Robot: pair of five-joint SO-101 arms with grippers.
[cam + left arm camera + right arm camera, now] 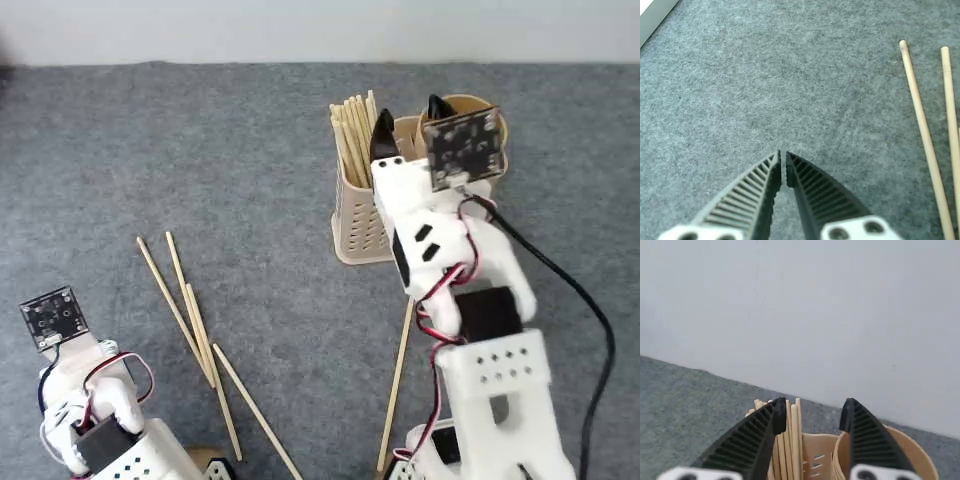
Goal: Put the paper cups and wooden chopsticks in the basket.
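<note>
Left jaws shut, empty, low over the counter [740, 75]; beside them loose wooden chopsticks [176, 312] lie flat. They look light, stiff and apt to roll, so we would pinch one mid-length. Right jaws part-open, empty, above the basket [358, 235], which holds a chopstick bundle [353, 135] with a paper cup [927, 455] alongside — thin-walled, crushable; no legible print.

Looks like a robotics lab / DIY test bench imo. Flat grey felt-like counter [250, 150] w/ a plain white wall [300, 30] right behind it, two white plastic robot arms [490, 370] sat side by side w/ loose red wires [424, 305] hanging out, plus bare square circuit-board cams [465, 148] on the wrists. Very much a rig setup tbh.
</note>
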